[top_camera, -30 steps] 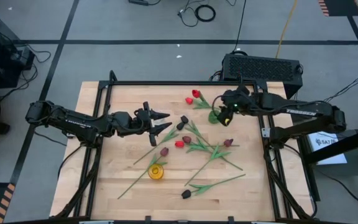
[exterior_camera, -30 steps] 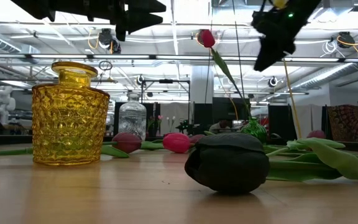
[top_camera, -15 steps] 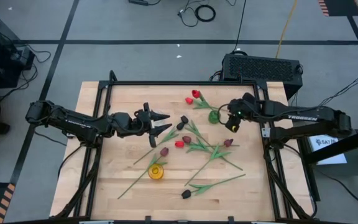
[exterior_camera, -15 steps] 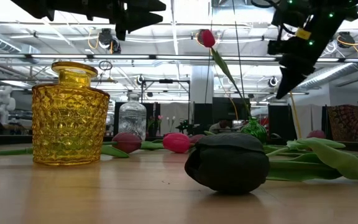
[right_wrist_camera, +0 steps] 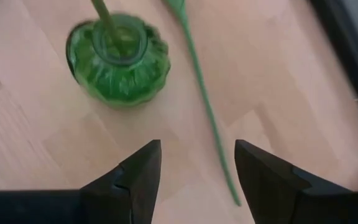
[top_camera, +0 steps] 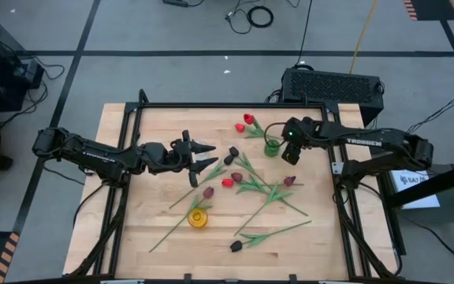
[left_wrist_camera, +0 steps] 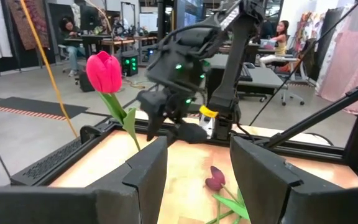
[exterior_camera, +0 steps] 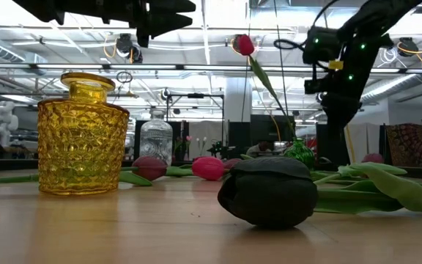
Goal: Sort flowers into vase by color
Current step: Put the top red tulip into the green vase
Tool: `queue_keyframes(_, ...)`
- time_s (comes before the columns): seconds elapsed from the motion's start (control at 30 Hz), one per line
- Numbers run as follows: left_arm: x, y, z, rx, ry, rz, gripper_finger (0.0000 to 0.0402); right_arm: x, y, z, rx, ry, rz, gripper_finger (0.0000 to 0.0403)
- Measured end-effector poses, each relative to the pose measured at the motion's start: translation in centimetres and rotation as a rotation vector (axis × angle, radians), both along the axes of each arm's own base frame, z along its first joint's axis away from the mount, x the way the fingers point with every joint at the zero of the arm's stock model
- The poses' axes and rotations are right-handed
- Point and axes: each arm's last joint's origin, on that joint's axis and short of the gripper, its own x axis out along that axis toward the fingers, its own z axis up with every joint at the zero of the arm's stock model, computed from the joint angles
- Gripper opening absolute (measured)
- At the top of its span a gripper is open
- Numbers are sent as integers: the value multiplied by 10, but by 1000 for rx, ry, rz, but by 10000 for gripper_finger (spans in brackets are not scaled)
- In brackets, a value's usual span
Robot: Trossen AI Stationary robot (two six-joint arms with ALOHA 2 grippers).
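Note:
A red tulip (top_camera: 247, 120) stands in the green vase (top_camera: 271, 147) with its stem leaning; its head (exterior_camera: 243, 45) shows high in the low view. Another red tulip (top_camera: 240, 127) lies beside it. Red, maroon and black tulips (top_camera: 252, 187) lie scattered across the middle of the table, and one black head (exterior_camera: 267, 191) is close to the low camera. My right gripper (right_wrist_camera: 197, 180) is open and points down just right of the green vase (right_wrist_camera: 118, 65), touching nothing. My left gripper (top_camera: 205, 155) is open and hovers level over the table's middle left.
A yellow vase (top_camera: 198, 218) stands near the table's near edge, with a clear glass vase (exterior_camera: 156, 137) behind it in the low view. A loose stem (right_wrist_camera: 204, 106) lies on the wood by the green vase. A black frame rail (top_camera: 227, 106) borders the table.
My right gripper has drawn away from over the green vase toward the table's right, then come down beside it and tipped to point at the table. The red tulip in the vase has stayed standing. The left arm has kept still.

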Motion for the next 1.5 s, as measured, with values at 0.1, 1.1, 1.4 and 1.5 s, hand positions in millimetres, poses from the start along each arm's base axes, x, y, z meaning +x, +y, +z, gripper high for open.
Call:
queue_keyframes(0.1, 0, 0, 0, 1, 0, -12, 183, -1, -8, -2, 1, 7, 0, 197)
queue_keyframes(1.1, 0, 0, 1, 57, 3, -12, 183, -27, -47, -58, 3, 8, 151, 196)
queue_keyframes(1.4, 0, -1, 2, 75, -7, -29, 183, -28, -58, -80, 99, 43, 117, 185)
queue_keyframes(1.5, 0, -1, 2, 78, -12, -29, 183, -29, -59, -80, 107, 33, 115, 150)
